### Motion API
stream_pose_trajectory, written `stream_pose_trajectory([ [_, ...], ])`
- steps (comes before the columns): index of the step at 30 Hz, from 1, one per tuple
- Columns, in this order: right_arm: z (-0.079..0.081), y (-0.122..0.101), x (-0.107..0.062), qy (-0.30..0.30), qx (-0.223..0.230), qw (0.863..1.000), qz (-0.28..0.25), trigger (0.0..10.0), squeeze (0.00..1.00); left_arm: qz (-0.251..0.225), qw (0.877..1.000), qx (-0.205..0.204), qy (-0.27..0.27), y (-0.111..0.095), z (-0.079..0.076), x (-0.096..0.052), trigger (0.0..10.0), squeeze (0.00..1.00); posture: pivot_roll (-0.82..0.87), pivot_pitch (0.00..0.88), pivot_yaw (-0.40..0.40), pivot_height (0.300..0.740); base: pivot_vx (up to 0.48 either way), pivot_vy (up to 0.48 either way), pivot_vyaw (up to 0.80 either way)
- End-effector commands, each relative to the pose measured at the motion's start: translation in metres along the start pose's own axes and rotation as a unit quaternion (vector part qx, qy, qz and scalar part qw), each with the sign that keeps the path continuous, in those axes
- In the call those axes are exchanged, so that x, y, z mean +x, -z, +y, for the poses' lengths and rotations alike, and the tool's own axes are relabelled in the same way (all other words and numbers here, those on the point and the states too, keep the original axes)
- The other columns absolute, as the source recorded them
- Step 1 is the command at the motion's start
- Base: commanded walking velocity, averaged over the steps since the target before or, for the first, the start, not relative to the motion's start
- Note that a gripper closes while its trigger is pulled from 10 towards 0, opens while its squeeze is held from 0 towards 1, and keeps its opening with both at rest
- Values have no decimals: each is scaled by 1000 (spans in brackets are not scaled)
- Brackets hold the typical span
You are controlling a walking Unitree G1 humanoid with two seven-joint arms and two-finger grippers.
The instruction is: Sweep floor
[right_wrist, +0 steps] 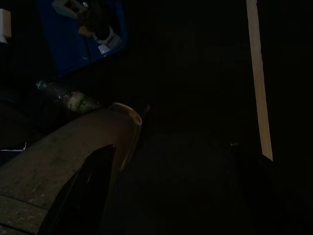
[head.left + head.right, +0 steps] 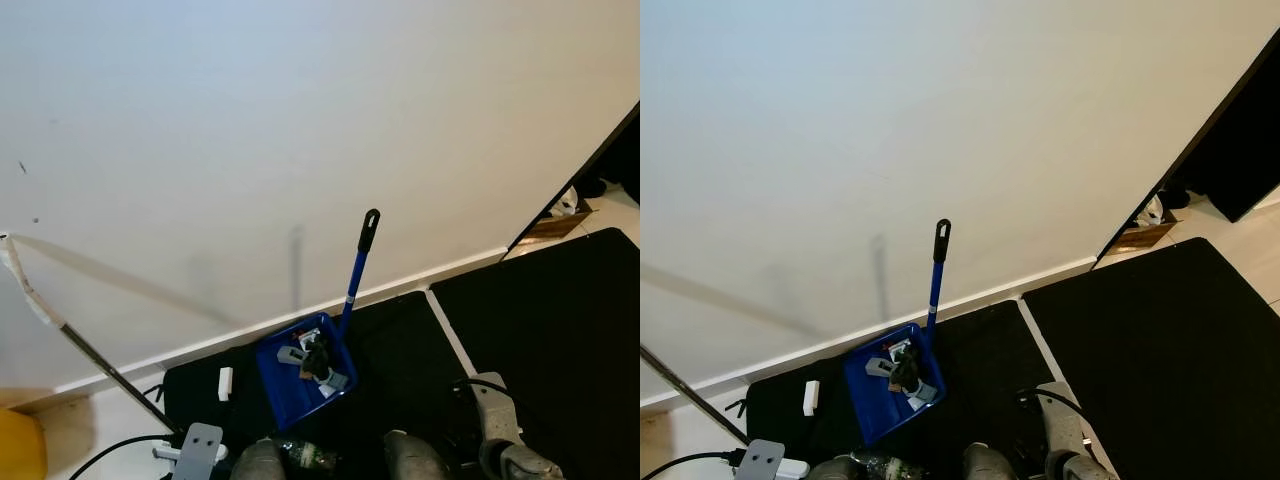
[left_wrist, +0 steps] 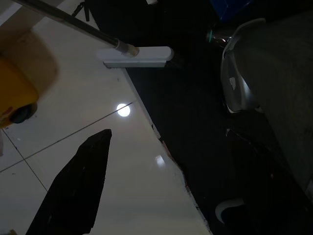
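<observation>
Blue dustpan (image 2: 300,375) holding debris stood lower centre on black mat (image 2: 520,330); jaw state of both grippers: cannot tell.

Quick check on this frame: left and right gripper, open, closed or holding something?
Left gripper: open, fingers spread over the floor, holding nothing.
Right gripper: open, fingers apart above the black mat, holding nothing.

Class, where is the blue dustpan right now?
In the left eye view the blue dustpan sits low and centre on the black mat, by the white baseboard, its handle rising against the wall.
</observation>
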State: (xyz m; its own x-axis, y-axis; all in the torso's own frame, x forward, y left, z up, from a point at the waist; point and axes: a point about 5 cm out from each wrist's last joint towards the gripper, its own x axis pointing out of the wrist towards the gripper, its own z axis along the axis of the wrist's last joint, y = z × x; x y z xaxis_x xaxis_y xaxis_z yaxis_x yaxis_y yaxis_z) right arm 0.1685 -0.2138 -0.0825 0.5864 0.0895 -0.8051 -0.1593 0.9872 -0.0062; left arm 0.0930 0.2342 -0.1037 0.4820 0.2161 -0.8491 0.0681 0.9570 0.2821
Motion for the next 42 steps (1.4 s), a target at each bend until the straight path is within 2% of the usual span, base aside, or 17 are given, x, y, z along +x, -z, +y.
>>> stream_pose_trajectory([
  [1, -3, 4, -1, 4, -2, 1000, 10, 10000, 0, 10, 1000, -3, 9, 6, -7, -2, 10000, 0, 40, 105, -71, 740, 0, 0, 0],
  [42, -2, 2, -1, 2, -6, 1000, 9, 10000, 0, 9, 1000, -4, 7, 3, -7, -1, 10000, 0, 45, 102, -73, 740, 0, 0, 0],
])
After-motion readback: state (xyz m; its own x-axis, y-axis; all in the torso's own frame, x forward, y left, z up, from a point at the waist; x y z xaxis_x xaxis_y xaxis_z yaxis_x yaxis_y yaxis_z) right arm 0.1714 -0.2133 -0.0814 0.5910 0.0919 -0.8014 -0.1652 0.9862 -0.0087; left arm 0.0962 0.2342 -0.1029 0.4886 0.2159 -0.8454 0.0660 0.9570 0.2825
